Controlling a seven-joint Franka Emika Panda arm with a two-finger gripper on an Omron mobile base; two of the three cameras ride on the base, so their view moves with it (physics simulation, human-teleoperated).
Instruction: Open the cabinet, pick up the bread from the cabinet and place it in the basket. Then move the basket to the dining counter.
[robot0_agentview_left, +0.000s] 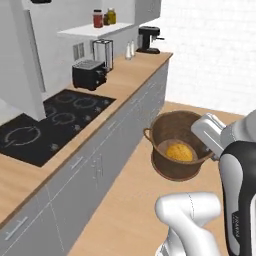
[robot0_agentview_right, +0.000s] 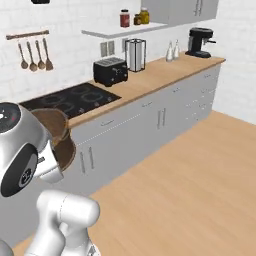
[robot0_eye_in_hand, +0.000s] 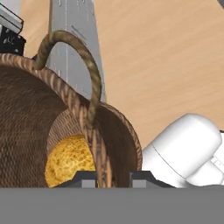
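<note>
Wooden flooring runs beside a long wooden worktop carrying a black hob, a black toaster and a coffee machine at its far end. I see the basket held up in the air over the floor, clear of the worktop, out in front of the grey lower cupboards.

From the hand camera, my gripper has its two fingertips closed part-way on the basket's rim wall, one tip inside and one outside, with the woven wall running down between them. One loop handle arches up just above the pinched spot. So the fingers are clamped on the basket, not spread wide.

The basket is dark brown, round and tightly woven, tilted so I can look into its mouth. The bread lies on its bottom, a golden-yellow, rough-surfaced lump, much smaller than the basket around it. In the right base camera the basket sits partly behind the arm's upper joint.
</note>
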